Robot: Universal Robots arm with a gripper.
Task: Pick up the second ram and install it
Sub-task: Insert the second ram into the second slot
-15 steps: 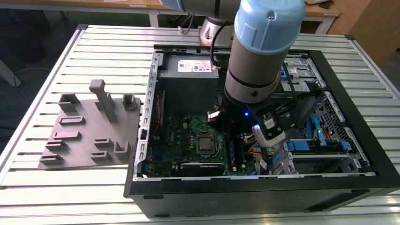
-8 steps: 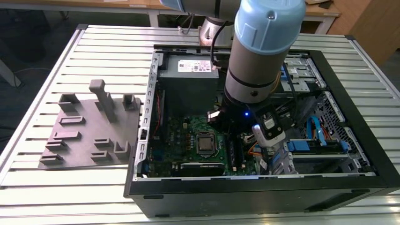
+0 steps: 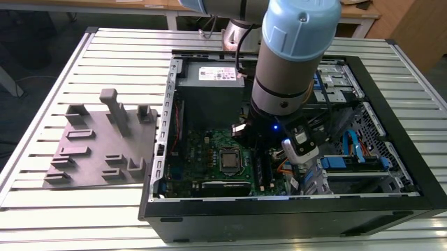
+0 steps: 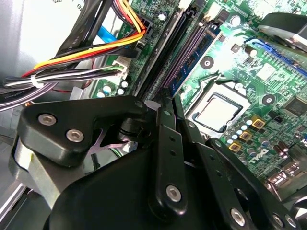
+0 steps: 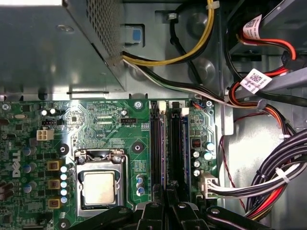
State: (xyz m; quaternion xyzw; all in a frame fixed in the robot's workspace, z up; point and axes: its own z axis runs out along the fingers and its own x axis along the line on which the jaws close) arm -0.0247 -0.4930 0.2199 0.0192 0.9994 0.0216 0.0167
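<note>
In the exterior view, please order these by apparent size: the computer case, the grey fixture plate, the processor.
1. Computer case, the largest.
2. Grey fixture plate beside it on the table.
3. Processor on the motherboard, clearly the smallest.

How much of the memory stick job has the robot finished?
The claw is down inside the computer, right over the long black slots on the green board. A bluish stick sits along one slot. Whether it is the second one, pushed fully in, I can't tell.
</note>
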